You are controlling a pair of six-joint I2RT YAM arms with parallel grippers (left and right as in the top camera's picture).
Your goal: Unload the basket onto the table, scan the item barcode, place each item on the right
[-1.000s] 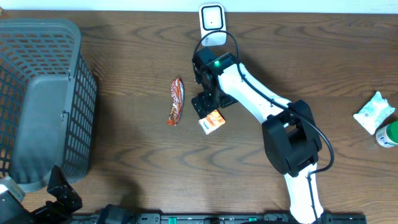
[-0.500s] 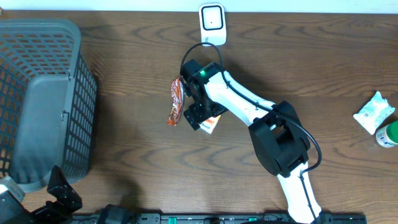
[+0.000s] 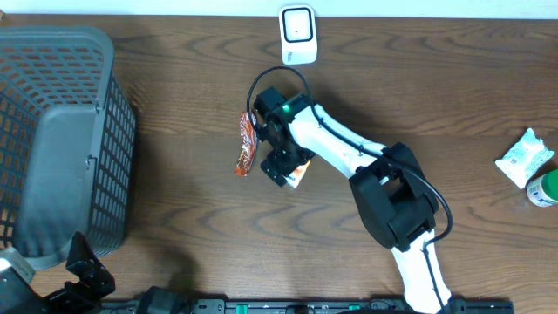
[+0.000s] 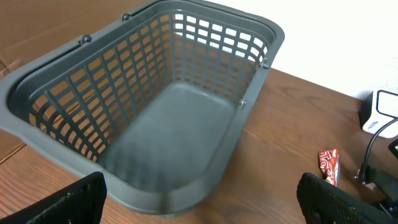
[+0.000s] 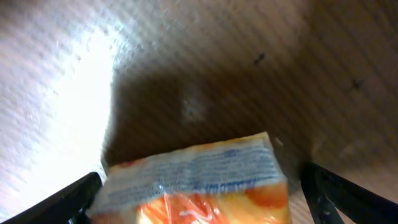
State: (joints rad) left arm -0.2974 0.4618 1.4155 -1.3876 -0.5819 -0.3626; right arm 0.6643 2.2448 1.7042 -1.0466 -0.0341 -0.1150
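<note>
At table centre, right gripper [image 3: 281, 164] jaws apart over orange packet [image 3: 297, 177], nothing held; left gripper [image 4: 205, 202] apart by basket [image 4: 261, 37]; grab and pass at scanner [image 3: 297, 33] not yet done

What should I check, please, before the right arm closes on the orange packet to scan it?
1. right tool open: ok.
2. orange packet inside its open jaws: ok, in the wrist view.
3. red wrapper clear of the right tool: cannot tell, it lies very close.
4. barcode side known: cannot tell, the print is blurred.
5. scanner unobstructed: ok.
6. left tool out of the way: ok, open, facing the basket.
</note>
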